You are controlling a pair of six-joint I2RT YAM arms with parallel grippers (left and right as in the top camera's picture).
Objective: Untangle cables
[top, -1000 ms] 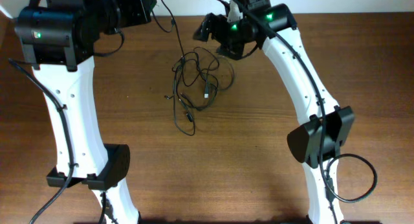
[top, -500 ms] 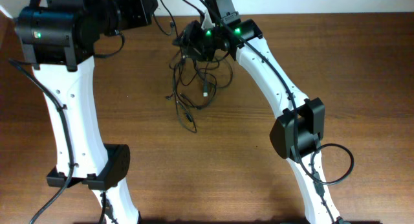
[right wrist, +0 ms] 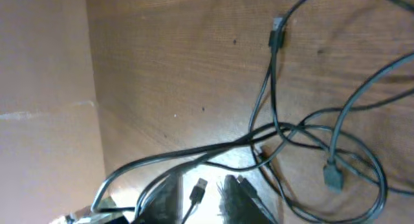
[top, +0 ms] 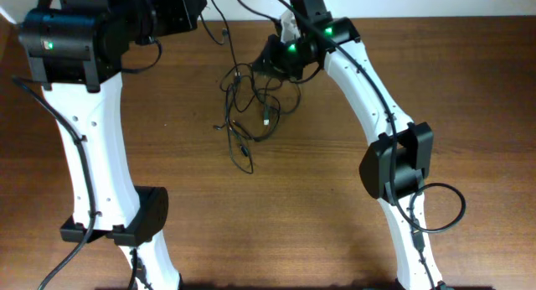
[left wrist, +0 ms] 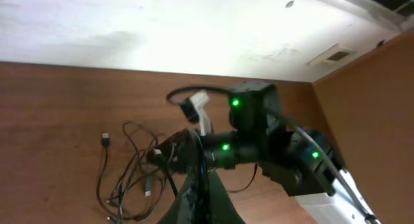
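The cables [top: 251,106] lie in a loose black tangle on the wooden table, also seen in the left wrist view [left wrist: 136,179] and the right wrist view [right wrist: 310,140]. My left gripper [top: 197,7] hangs high at the back left, shut [left wrist: 199,169] on one thin cable that runs down to the tangle. My right gripper [top: 266,57] sits low at the tangle's top right edge. Its jaws [right wrist: 204,180] stand apart, with a USB plug [right wrist: 199,186] loose on the table below, beyond the gap, and cable strands crossing just past the fingertips.
A pale wall [top: 419,1] rises behind the table's far edge. Both arm bases stand at the front, with a thick wiring loop [top: 444,223] by the right one. Loose plugs [right wrist: 277,24] lie on the wood [top: 318,181].
My right arm swung left into the top of the tangle, then drew back a little to the right, and its jaws narrowed. The left arm stayed still.
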